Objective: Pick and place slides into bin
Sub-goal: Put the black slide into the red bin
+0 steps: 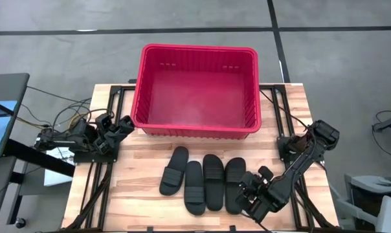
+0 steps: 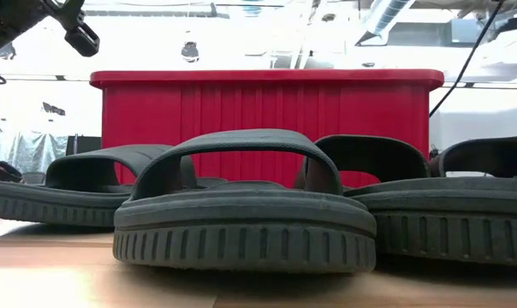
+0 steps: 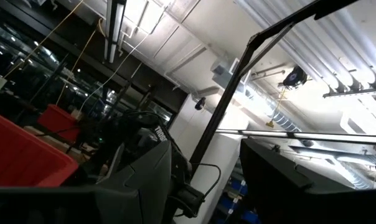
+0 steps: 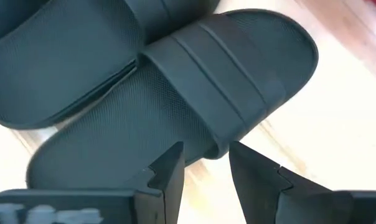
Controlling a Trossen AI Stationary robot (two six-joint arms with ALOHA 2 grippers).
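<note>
Wooden table [image 1: 144,194], grey floor around; red bin [image 1: 197,90] at far edge, hollow showing bare; four black slides [image 1: 204,181] in a row on the near half, just before the bin; right gripper [image 1: 252,199] beside the rightmost slide [image 4: 175,106], fingers [image 4: 166,177] parted above its sole edge, not clamped; left gripper [image 1: 123,126] parked at left, half open, holding nothing.

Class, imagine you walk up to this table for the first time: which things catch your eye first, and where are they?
The big red bin dominates the far middle of the wooden table, and nothing shows inside it. In front of it four black slides lie side by side. The right gripper sits low at the rightmost slide, jaws above its edge, while the left gripper waits near the bin's left corner.
</note>
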